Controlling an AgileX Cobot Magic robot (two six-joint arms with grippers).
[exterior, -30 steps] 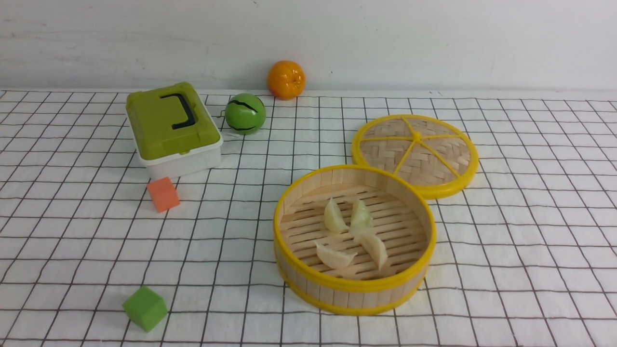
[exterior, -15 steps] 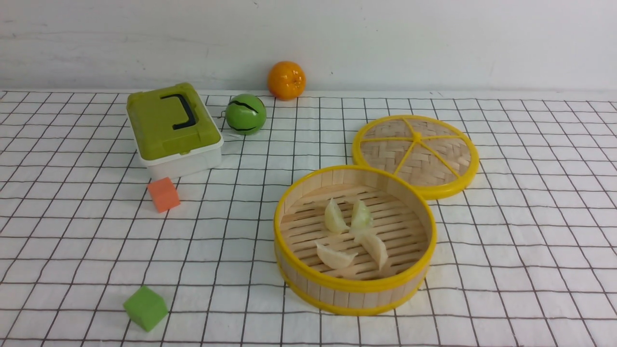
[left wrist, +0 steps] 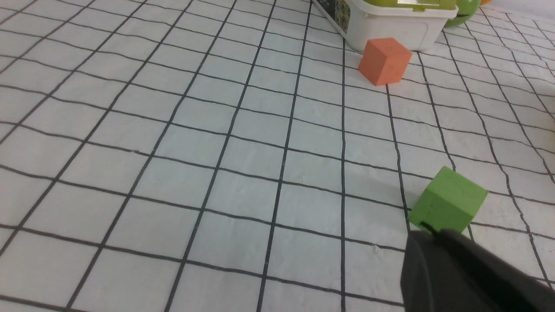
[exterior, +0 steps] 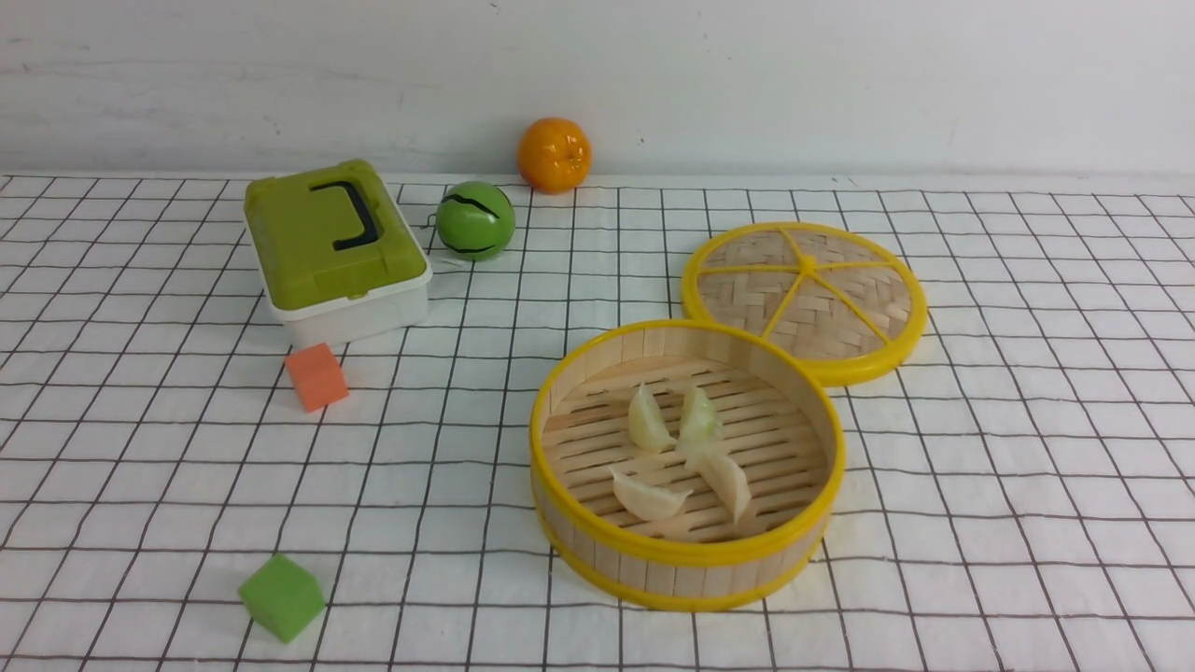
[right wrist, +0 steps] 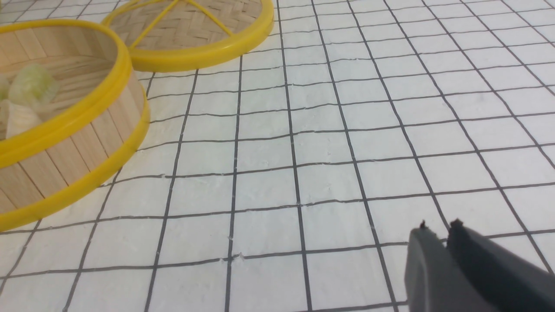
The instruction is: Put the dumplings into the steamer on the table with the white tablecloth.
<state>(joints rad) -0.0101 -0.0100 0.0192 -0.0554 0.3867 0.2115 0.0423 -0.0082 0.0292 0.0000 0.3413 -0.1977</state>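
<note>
Four dumplings inside your steamer on the white-clothed desk, your left gripper pressed together, your right gripper in view, its spread impossible to tell.

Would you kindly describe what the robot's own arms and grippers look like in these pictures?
The left gripper and right gripper show only dark grey, slender, tapering jaws with small, dark, pointed ends. No cable or marking can be made out on them. The arms themselves are out of view.
</note>
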